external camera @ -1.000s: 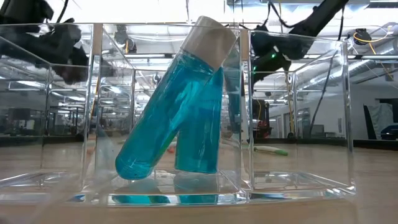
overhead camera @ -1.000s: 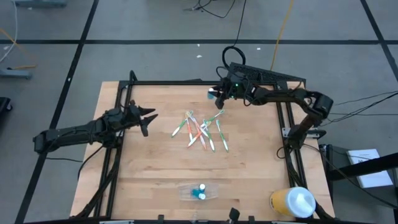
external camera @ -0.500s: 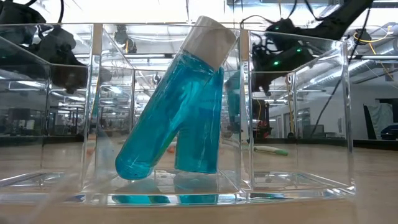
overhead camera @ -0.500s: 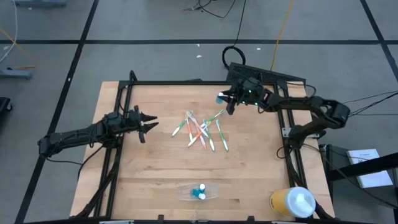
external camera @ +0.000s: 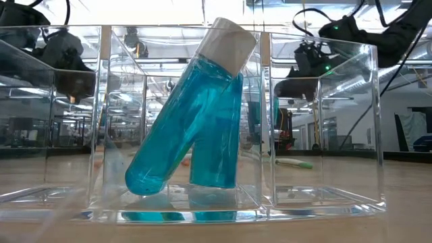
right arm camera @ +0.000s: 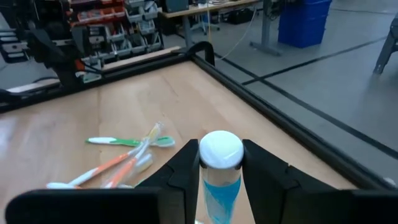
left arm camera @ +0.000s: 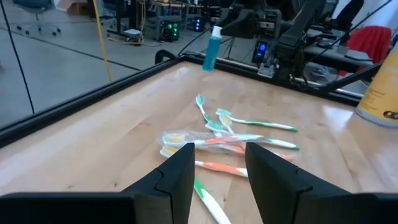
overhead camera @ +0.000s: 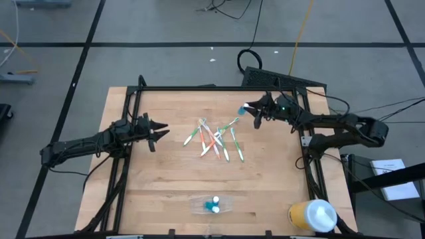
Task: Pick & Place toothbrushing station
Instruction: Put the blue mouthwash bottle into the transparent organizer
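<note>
The toothbrushing station (overhead camera: 212,206) is a clear plastic holder near the table's near edge. It fills the low view (external camera: 324,196), with two blue tubes (external camera: 202,128) in it, one leaning on the other. My right gripper (overhead camera: 254,110) is shut on a third blue tube with a white cap (right arm camera: 221,149) above the table's far right part; the tube also shows in the left wrist view (left arm camera: 212,48). My left gripper (overhead camera: 159,131) is open and empty left of a pile of toothbrushes (overhead camera: 216,138), which also shows in the left wrist view (left arm camera: 230,134). My right gripper pinches the blue tube between its two fingers (right arm camera: 186,171), on the tube's body (right arm camera: 221,186) just under the white cap. The fingers come from the table's right side. The tube is lifted clear of the table and hangs roughly upright, cap up.
A yellow cup with a white lid (overhead camera: 313,216) lies at the near right corner. A black frame (overhead camera: 199,87) runs round the table's edges. Bare wood lies between the toothbrushes and the station.
My right gripper has carried the blue tube toward the table's right edge, from beyond the far side of the toothbrush pile, keeping it shut in the fingers. My left arm has shifted a little toward the near edge, then kept still.
</note>
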Controlling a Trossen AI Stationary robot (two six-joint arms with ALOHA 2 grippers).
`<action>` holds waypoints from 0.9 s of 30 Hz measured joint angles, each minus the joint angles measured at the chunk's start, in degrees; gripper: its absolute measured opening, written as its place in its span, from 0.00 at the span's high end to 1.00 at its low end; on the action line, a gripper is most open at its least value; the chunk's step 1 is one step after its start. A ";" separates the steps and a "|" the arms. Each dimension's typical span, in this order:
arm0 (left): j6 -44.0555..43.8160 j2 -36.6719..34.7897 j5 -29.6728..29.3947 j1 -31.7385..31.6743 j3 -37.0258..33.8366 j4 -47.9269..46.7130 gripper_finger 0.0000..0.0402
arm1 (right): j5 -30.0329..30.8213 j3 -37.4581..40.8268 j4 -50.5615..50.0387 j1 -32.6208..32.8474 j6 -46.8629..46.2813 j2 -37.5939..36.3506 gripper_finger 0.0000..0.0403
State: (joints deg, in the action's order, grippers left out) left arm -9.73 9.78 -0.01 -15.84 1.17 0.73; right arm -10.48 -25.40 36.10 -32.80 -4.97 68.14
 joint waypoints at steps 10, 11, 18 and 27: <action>3.71 0.00 -0.12 0.00 -0.02 1.25 0.63 | -0.76 3.94 4.21 2.05 -0.40 -0.02 0.77; 4.23 0.00 -0.15 0.00 -0.02 1.14 0.63 | -1.72 3.94 4.37 2.40 -0.40 -0.02 0.77; 4.92 0.00 -0.13 0.00 -0.02 1.16 0.63 | -3.73 3.94 5.46 5.97 -0.38 -0.02 0.77; 4.95 0.00 -0.13 0.00 -0.02 1.16 0.63 | -6.27 3.94 5.86 10.16 -1.87 -0.02 0.77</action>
State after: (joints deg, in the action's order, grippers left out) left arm -4.78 9.78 -0.14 -15.84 1.15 1.89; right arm -16.75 -21.45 41.95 -22.64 -6.84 68.12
